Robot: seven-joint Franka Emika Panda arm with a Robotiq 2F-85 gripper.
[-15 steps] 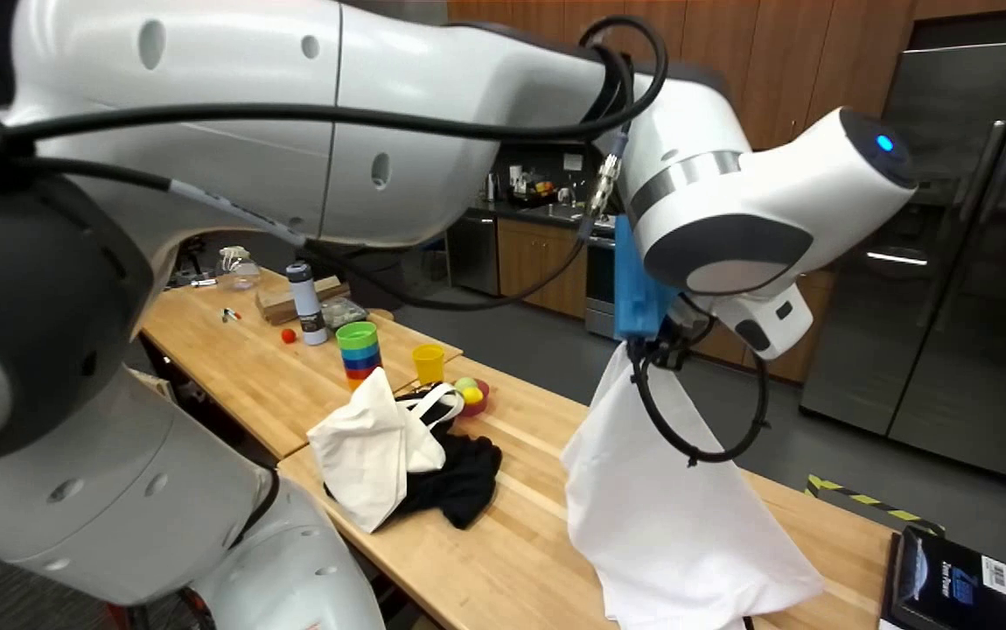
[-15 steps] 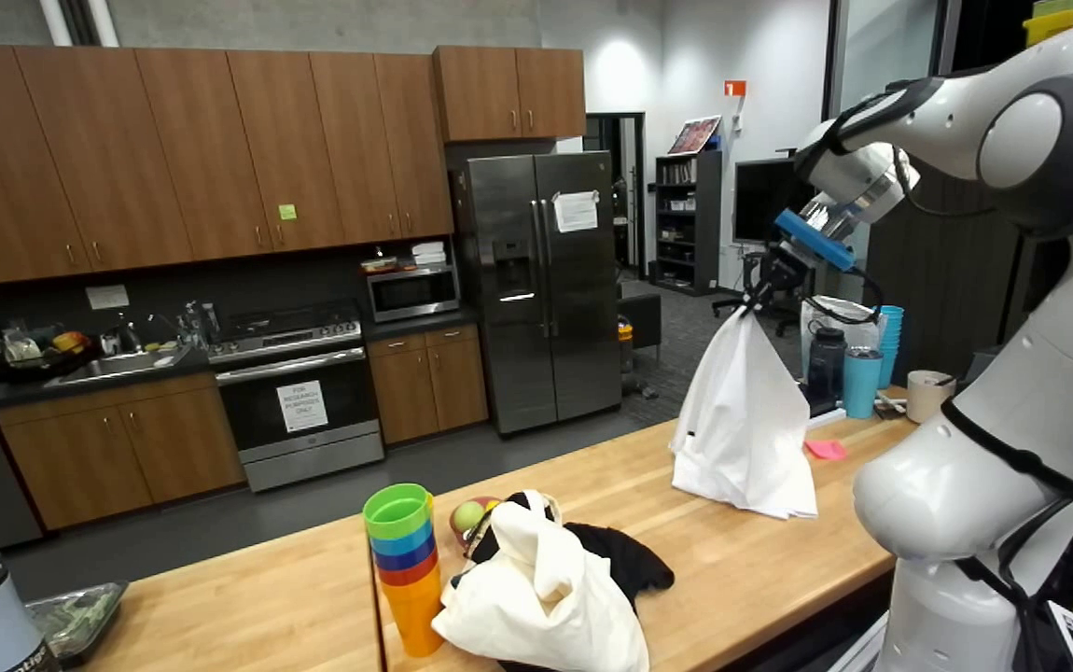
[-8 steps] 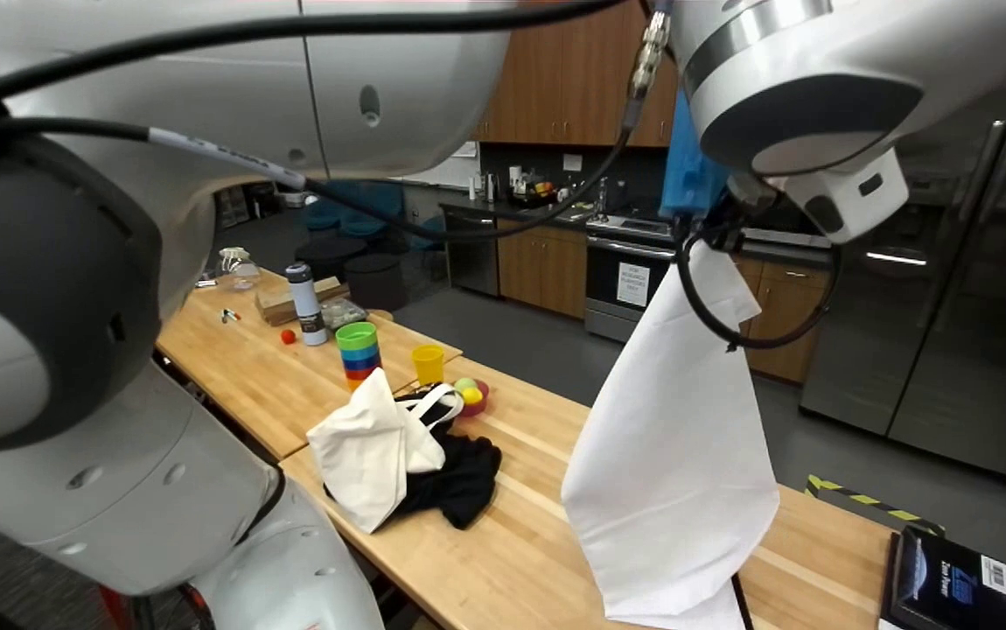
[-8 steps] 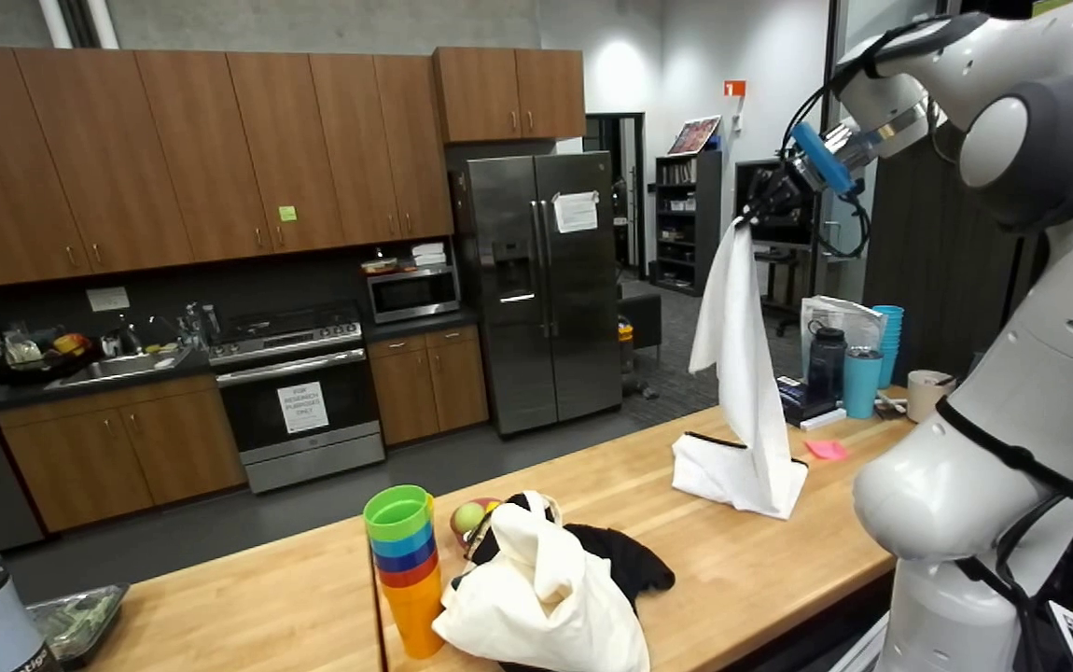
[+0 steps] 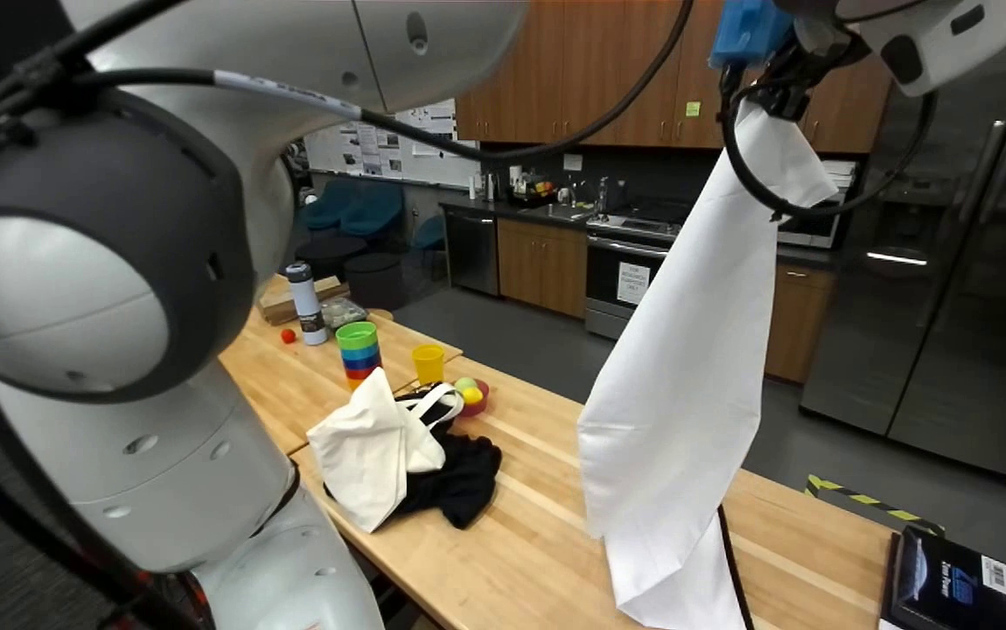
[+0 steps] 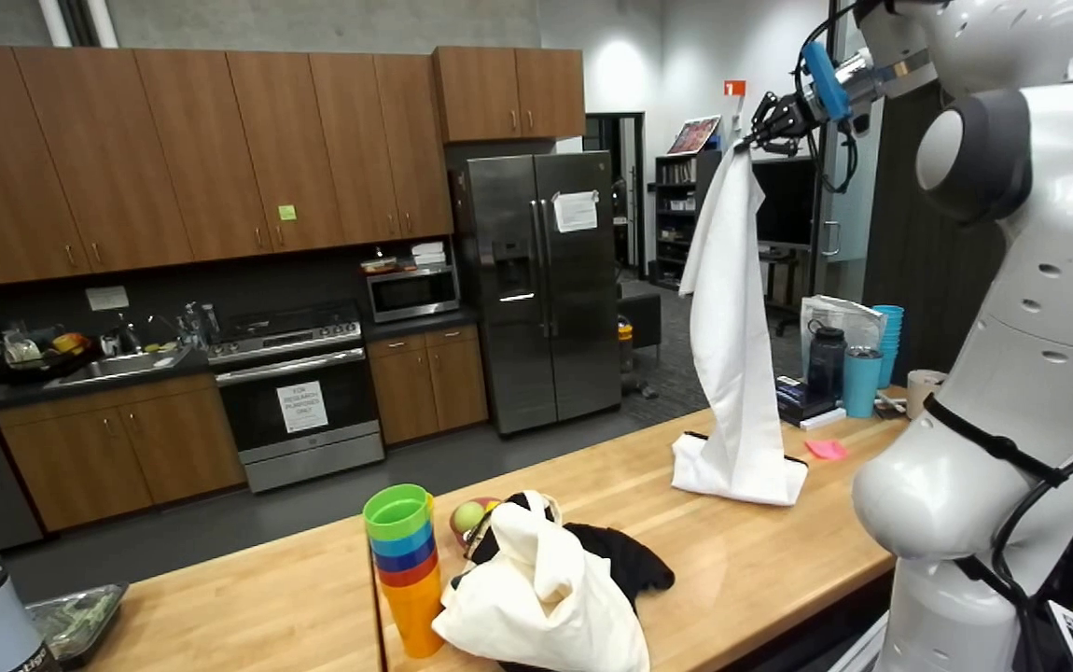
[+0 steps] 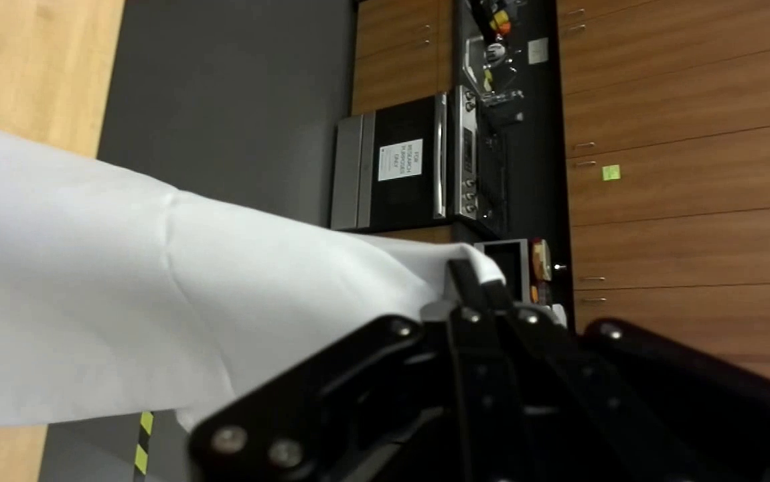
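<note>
I can pass over the tabletop [image 6: 714, 565] between the white cloth [image 6: 732, 327] and the black fabric [image 6: 628, 562]; on the cloth's other side, a dark bottle [image 6: 826, 369] and blue tumbler [image 6: 863, 385] block the way.

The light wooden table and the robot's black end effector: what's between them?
A long white cloth hangs there, pinched at its top by the end effector, in both exterior views.

In an exterior view, holds a white cloth [image 5: 687, 376] by its upper end in the gripper [image 5: 778, 103] at two o'clock, draped toward five o'clock over the wooden table [image 5: 538, 525]. Shows a cream tote bag [image 5: 372, 455] at seven o'clock (partly over black fabric [image 5: 459, 486]) and a black box [image 5: 940, 564] at four.
</note>
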